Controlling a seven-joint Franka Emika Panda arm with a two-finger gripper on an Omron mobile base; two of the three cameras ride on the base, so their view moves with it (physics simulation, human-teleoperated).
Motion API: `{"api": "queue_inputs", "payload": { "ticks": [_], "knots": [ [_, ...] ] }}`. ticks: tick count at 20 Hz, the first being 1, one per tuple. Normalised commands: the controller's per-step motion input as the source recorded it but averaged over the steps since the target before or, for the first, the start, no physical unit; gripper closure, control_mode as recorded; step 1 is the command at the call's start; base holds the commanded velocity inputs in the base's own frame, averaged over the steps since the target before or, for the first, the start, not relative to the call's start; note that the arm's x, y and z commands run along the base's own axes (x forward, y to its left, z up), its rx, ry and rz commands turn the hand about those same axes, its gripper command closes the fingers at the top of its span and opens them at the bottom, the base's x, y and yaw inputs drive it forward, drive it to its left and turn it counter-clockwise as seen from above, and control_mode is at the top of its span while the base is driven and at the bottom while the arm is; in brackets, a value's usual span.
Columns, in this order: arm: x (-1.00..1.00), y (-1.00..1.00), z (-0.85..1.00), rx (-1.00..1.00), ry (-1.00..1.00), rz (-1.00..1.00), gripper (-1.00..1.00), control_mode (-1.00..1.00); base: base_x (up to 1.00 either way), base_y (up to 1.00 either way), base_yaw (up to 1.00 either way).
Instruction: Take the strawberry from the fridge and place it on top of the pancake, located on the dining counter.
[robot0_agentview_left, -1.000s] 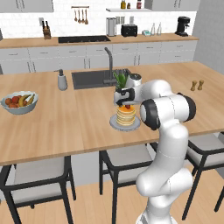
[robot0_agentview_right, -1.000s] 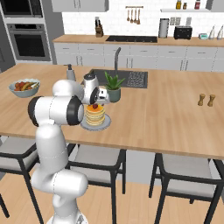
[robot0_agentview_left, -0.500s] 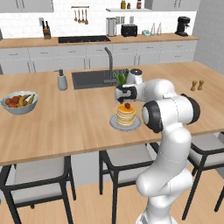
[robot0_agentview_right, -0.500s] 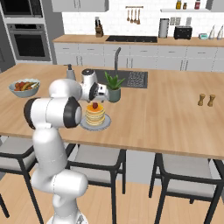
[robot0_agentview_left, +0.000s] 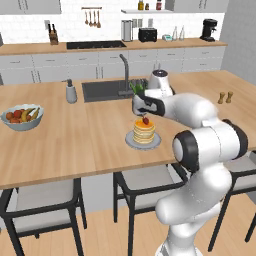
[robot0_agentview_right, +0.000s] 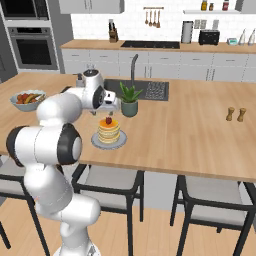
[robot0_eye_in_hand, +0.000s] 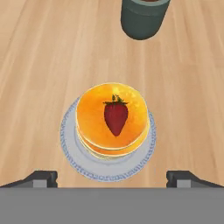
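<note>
Light wood of the dining counter carries the grey plate with the pancake stack; the strawberry lies on top of it, centred. Above it hangs the gripper, fingers spread wide, holding nothing. Just beyond the plate stands a potted plant

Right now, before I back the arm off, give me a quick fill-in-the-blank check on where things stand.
1. The strawberry lies on top of the ____.
2. The pancake stack sits on a grey ____.
3. The pincer fingers stand wide apart, so it is ____.
4. Beyond the plate stands a dark green ____.

Missing words: pancake; plate; open; pot
</note>
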Motion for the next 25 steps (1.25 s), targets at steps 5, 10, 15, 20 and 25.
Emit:
{"api": "queue_inputs", "payload": {
  "ticks": [5, 10, 15, 20, 25],
  "knots": [
    [-1.00, 0.26, 0.53, 0.00, 0.02, -0.09, -1.00, -1.00, 0.00, 0.00, 0.00],
    [-1.00, 0.77, 0.11, -0.13, 0.05, -0.14, -1.00, -1.00, 0.00, 0.00, 0.00],
    [-0.97, 0.74, -0.09, -0.27, 0.07, -0.08, -1.00, -1.00, 0.00, 0.00, 0.00],
    [-0.93, 0.05, -0.01, -0.06, 0.05, -0.12, -1.00, -1.00, 0.00, 0.00, 0.00],
    [-0.34, -0.14, -0.16, 0.00, 0.02, -0.04, -1.00, -1.00, 0.00, 0.00, 0.00]
  ]
}}
